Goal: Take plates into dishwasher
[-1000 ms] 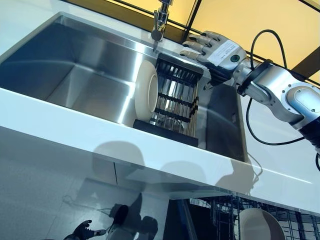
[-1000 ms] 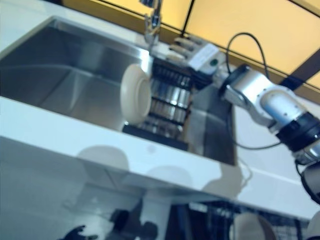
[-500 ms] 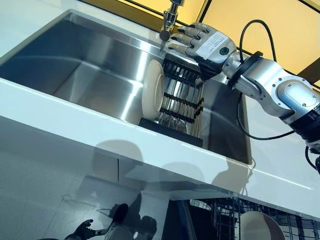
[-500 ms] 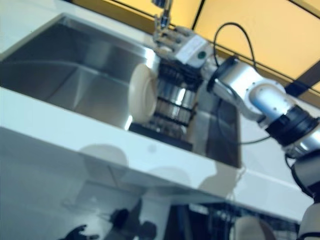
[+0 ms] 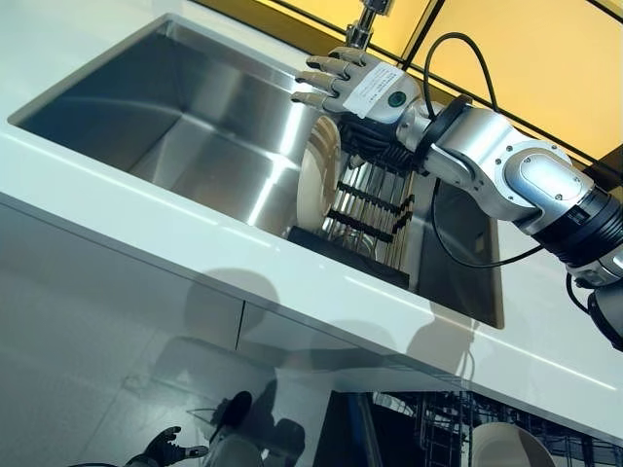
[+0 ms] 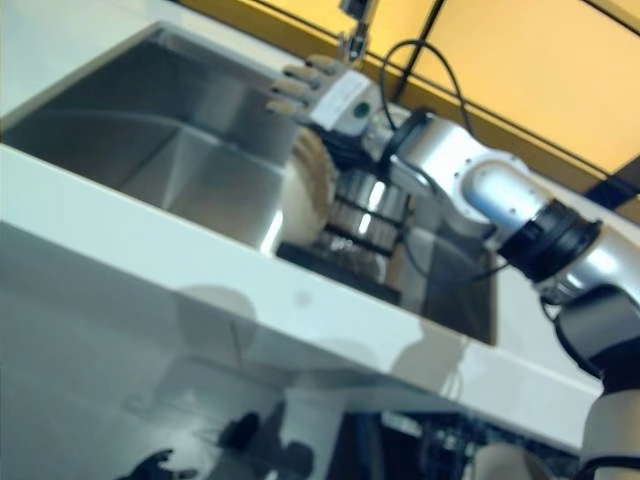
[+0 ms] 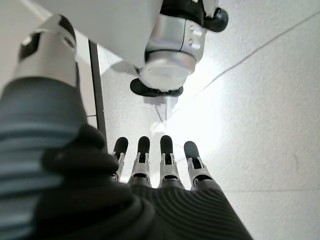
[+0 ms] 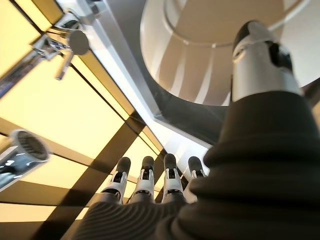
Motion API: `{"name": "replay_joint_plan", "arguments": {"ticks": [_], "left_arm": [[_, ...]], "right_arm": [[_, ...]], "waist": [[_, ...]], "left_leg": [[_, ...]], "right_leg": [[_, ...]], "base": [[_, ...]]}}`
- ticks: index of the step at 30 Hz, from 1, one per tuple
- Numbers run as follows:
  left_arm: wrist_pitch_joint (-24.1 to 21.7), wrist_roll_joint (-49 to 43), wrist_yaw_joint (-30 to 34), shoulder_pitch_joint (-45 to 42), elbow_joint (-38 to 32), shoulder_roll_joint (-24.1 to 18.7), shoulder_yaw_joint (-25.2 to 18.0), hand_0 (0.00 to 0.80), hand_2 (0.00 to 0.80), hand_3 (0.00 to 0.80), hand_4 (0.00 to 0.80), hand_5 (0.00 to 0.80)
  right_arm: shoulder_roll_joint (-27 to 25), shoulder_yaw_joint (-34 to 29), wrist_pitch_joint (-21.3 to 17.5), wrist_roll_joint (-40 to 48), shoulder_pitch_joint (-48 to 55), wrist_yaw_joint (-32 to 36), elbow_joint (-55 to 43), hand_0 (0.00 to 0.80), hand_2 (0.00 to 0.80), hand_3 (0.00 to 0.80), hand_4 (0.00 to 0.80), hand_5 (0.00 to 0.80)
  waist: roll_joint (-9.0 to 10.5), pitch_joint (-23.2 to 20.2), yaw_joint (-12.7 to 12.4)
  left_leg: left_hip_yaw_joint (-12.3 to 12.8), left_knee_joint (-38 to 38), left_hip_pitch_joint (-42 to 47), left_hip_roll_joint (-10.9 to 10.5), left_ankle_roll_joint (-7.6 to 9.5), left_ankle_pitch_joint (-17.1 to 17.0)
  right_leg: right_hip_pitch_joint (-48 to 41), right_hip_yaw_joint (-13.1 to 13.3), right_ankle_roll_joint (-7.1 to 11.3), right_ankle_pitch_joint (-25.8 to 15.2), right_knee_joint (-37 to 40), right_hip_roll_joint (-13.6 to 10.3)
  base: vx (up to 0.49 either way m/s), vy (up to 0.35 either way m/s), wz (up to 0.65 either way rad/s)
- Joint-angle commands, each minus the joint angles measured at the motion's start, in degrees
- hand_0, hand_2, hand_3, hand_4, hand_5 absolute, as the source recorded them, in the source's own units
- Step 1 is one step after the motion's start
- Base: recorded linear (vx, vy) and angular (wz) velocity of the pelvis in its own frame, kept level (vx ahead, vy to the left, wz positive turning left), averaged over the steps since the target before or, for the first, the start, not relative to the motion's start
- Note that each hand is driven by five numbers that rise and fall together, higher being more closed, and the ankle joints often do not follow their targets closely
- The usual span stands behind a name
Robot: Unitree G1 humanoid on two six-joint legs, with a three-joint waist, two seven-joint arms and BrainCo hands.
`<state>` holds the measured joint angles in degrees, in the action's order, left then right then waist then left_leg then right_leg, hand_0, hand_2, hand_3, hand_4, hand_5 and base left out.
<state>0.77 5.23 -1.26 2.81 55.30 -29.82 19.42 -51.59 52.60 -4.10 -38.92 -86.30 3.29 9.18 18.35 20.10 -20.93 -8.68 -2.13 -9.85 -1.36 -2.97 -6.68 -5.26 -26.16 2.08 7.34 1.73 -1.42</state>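
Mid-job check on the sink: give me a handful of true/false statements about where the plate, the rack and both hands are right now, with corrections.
1. The white plate stands on edge in the dish rack inside the sink. True.
2. The right hand is curled around the plate. False: its fingers are straight, above the plate's upper rim, holding nothing.
3. The faucet stands at the sink's far edge, just behind the right hand. True.
4. The left hand is reaching into the sink. False: it hangs low over the floor, fingers straight and empty.
5. The dishwasher rack below the counter is empty. False: a second white plate already sits in it.
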Motion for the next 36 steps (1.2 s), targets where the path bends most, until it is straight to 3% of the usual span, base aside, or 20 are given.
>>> {"name": "replay_joint_plan", "arguments": {"ticks": [1, 18, 33, 35, 36], "left_arm": [[-0.5, -1.4, -0.5, -0.5, -2.1, -0.7, 0.5, 0.000, 0.000, 0.000, 0.000, 0.000], [-1.0, -0.5, -0.7, -0.2, -1.5, -0.4, 0.0, 0.000, 0.000, 0.000, 0.000, 0.000], [-1.6, 2.3, -1.7, -0.3, -0.6, -0.4, -1.3, 0.000, 0.000, 0.000, 0.000, 0.000], [-1.5, 2.5, -1.8, 0.0, -0.5, -0.4, -1.4, 0.000, 0.000, 0.000, 0.000, 0.000], [-1.7, 2.5, -1.8, 0.1, -0.3, -0.3, -1.5, 0.000, 0.000, 0.000, 0.000, 0.000]], "right_arm": [[-0.6, 2.3, 2.6, -1.9, -6.5, -0.2, 1.2, 0.000, 0.000, 0.000, 0.000, 0.000], [1.4, 4.3, -0.1, -5.7, -5.6, 8.8, 0.8, 0.000, 0.000, 0.000, 0.000, 0.000], [0.0, 5.6, -6.3, -12.4, -0.9, 19.3, 2.4, 0.000, 0.000, 0.000, 0.000, 0.000], [0.1, 5.4, -6.9, -12.9, -0.4, 20.8, 2.5, 0.285, 0.285, 0.285, 0.285, 0.285], [0.2, 5.5, -7.4, -13.3, -0.3, 20.9, 2.8, 0.348, 0.348, 0.348, 0.348, 0.348]], "waist": [[-0.85, -1.0, -1.7], [-0.04, -0.2, -2.4], [0.86, -0.1, -0.8], [0.99, 0.0, -0.7], [1.05, 0.0, -0.7]], "left_leg": [[2.6, -2.6, 3.6, 1.5, 1.32, 3.7], [2.3, -2.7, 3.5, 1.9, 0.93, 3.4], [4.1, -2.9, 4.2, 2.6, 0.76, 3.4], [4.1, -2.9, 4.3, 2.7, 0.76, 3.5], [4.1, -2.9, 4.3, 2.7, 0.76, 3.5]], "right_leg": [[3.8, -0.7, 4.46, -5.7, -4.5, -1.5], [3.7, -1.4, 4.10, -4.9, -5.5, -1.7], [3.4, -0.4, 4.16, -5.1, -5.1, -1.1], [3.4, -0.4, 4.15, -5.1, -5.1, -1.1], [3.3, -0.4, 4.14, -5.2, -5.0, -1.1]], "base": [[0.008, 0.017, 0.06], [0.009, 0.008, 0.03], [-0.011, 0.005, -0.01], [0.000, 0.000, 0.00], [-0.016, -0.004, -0.04]]}}
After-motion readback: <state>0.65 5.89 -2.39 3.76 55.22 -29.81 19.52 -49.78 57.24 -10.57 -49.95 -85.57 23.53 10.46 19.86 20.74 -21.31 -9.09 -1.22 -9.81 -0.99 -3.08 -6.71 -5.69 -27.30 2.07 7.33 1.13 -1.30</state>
